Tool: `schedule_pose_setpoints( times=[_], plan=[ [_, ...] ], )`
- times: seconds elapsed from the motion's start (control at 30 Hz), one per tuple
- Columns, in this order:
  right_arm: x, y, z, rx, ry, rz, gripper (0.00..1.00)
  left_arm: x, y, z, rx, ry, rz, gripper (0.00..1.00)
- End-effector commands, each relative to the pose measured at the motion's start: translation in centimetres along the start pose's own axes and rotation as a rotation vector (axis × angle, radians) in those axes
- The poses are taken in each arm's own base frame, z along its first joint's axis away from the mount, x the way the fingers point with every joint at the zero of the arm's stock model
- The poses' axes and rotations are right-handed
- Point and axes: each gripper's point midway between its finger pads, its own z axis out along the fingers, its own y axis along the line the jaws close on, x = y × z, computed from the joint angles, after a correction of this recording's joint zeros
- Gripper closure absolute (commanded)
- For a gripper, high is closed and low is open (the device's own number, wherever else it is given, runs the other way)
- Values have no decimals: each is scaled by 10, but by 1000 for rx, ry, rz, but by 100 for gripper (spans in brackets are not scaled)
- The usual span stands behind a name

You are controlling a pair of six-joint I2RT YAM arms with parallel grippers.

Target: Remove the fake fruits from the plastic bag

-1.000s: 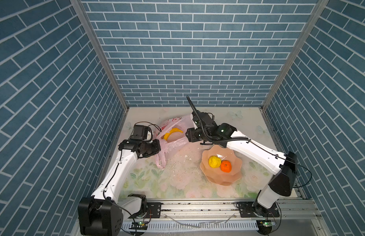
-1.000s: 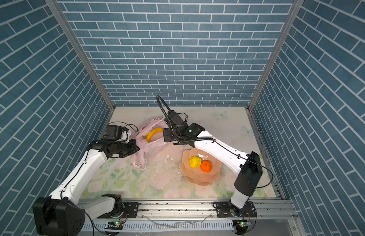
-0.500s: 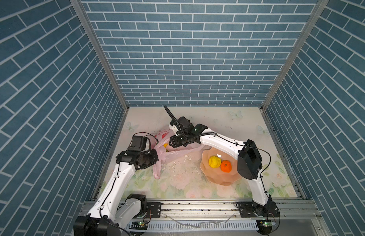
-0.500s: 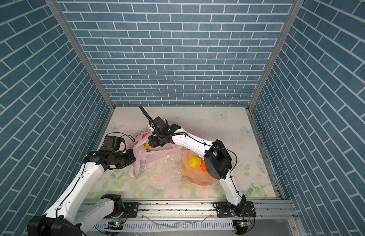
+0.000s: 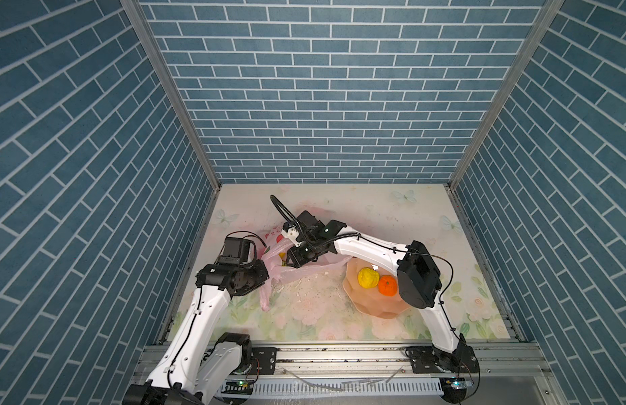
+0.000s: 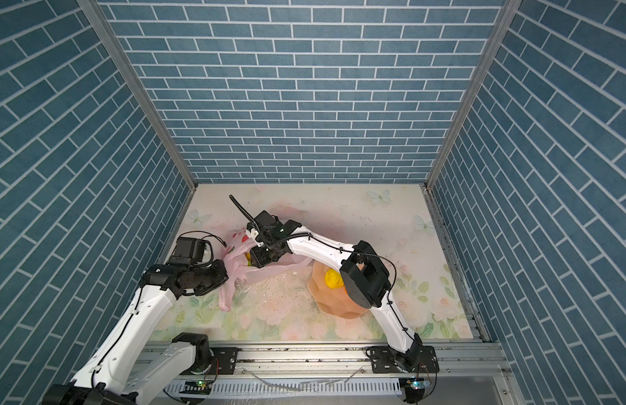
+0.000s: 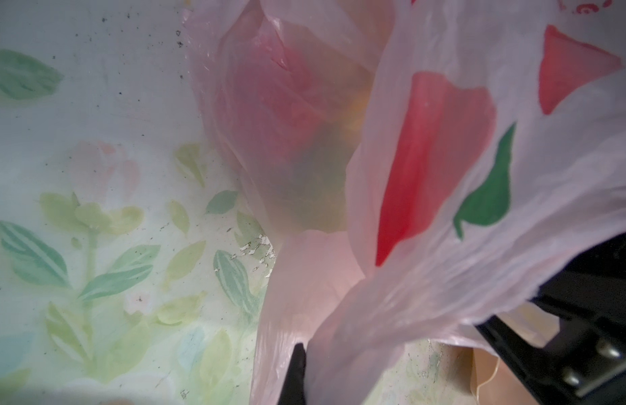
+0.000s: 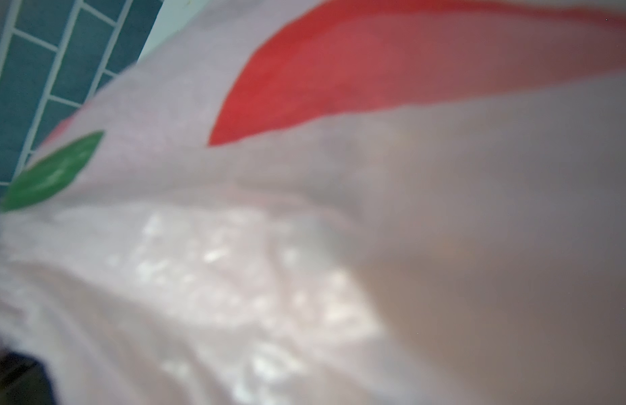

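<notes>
Both top views: right gripper [image 5: 293,258] has dropped from above the bag [image 5: 274,271] into its mouth; jaw gap hidden, can't tell. Rim stays pinched shut in left gripper [image 5: 264,278]. Two fruits [image 5: 367,277] sit in bowl [image 5: 378,312], the rest are bagged. Next grab looks close.

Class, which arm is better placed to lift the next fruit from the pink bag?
Probably right: the right end effector sits at the bag opening beside a yellow fruit, while the left end effector is shut on the bag.
</notes>
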Motion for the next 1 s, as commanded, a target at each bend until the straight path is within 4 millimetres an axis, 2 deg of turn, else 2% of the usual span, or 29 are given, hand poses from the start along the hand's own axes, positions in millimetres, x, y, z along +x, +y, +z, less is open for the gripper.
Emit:
schedule_pose_setpoints(
  times=[0.0, 0.03, 0.07, 0.23, 0.37, 0.47, 0.63, 0.77, 0.97],
  plan=[
    [22, 2, 5, -7, 78, -95, 55, 3, 7, 1, -24, 4, -21, 100],
    [23, 2, 5, -6, 83, -107, 55, 3, 7, 1, -24, 5, -21, 100],
    [33, -6, 19, 3, 121, -104, 55, 4, 7, 1, -25, 6, -21, 100],
    [48, -7, 33, 9, 185, -149, 55, 11, 13, -2, -49, 25, -19, 100],
    [60, -12, 39, 23, 237, -179, 56, 12, 15, -1, -55, 31, -15, 100],
    [60, -20, 38, 65, 236, -181, 57, 13, 16, 0, -58, 35, -17, 100],
    [36, -31, 30, 119, 154, -112, 56, 15, 15, 1, -46, 43, -21, 100],
    [14, -31, 18, 128, 70, -56, 54, 19, 15, 1, -36, 47, -28, 100],
    [-5, -25, 15, 118, 10, 6, 43, 24, 16, 1, -24, 53, -43, 100]
  ],
)
